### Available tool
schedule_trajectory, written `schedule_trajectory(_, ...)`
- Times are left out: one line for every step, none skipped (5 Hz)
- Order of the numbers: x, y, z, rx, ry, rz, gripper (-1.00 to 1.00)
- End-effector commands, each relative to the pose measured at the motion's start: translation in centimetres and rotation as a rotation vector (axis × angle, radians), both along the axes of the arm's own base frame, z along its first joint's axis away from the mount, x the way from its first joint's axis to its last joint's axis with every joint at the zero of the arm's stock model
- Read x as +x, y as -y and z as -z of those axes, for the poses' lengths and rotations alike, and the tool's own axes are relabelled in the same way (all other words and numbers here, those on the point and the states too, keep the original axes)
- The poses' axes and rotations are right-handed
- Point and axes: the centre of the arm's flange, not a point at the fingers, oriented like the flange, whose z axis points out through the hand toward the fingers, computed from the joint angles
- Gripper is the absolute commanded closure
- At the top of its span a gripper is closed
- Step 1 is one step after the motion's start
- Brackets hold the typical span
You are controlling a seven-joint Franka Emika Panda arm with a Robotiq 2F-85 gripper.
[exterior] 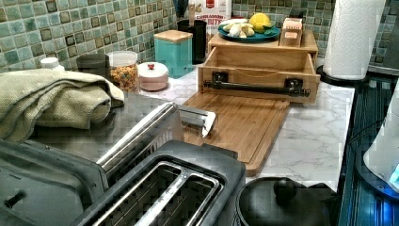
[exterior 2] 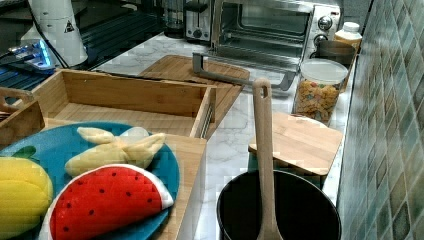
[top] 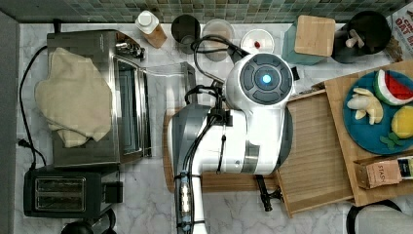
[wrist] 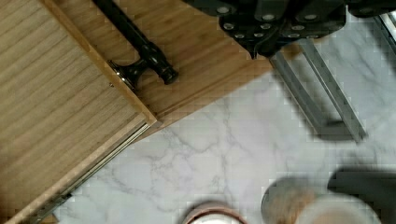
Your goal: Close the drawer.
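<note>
The drawer [top: 311, 146] is a light bamboo tray with a ribbed floor. It stands pulled out of its wooden box [top: 384, 190] toward the top view's left. Its black bar handle [top: 265, 195] hangs over a darker cutting board [exterior: 235, 122]. In the left view the drawer [exterior: 259, 66] faces me with the handle [exterior: 256, 87] across its front. My arm [top: 243, 126] hovers over the drawer's front edge and the board. The wrist view has the gripper [wrist: 275, 28] above the board, near one end of the handle [wrist: 140, 46] and the drawer's corner [wrist: 51, 102].
A toaster oven [top: 112, 97] with its glass door [top: 165, 92] folded down lies at the top view's left, a toaster [top: 63, 190] below it. Jars line the back wall. A blue plate [top: 365, 131] of toy food sits on the box. A paper towel roll [exterior: 353, 33] stands beside the box.
</note>
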Motion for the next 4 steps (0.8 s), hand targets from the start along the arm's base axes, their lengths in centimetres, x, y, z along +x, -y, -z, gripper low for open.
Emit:
schedule_trajectory(-4.1, -1.3, 4.1, 0.013, 0.051, -0.244, 1.0)
schedule_trajectory(-5.3, -1.6, 6.1, -0.018, 0.031, -0.32, 1.0)
schedule_trajectory(-6.1, -1.6, 7.7, -0.038, 0.018, -0.395, 1.0)
schedule_trajectory(-7.8, -0.7, 9.4, -0.045, 0.043, -0.441, 1.0)
